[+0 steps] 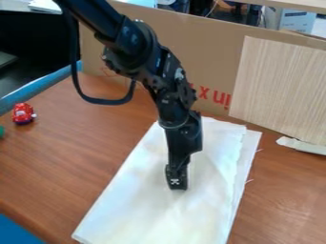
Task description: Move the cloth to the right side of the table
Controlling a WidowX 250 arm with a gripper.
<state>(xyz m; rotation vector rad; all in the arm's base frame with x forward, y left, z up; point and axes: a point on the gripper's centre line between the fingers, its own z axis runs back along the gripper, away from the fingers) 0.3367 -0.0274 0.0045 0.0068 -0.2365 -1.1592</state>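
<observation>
Camera view: the white cloth (pixel 137 205) lies flat across the middle of the wooden tabletop (pixel 57 167), running from near the cardboard wall (pixel 204 43) to the view's bottom edge. Its layers are offset along the right side, so it looks folded, probably to make one compact piece to shift; a few loose threads stick out there.

The black gripper (pixel 176 184) points down at the cloth's middle. Whether it is spread, pressed together or pinching fabric I cannot tell from this angle, nor whether it touches. That central spot would suit a pinch or a drag, since the pull would be shared by both ends, though the layers could slide apart or bunch up.

The arm (pixel 130 38) slants in from the upper left. At the view's right, a wood-grain panel (pixel 280 86) stands against the cardboard, apparently as part of the barrier, with a white strip (pixel 302 145) by its foot. A red toy car (pixel 23 113) sits far left, well apart from the cloth.
</observation>
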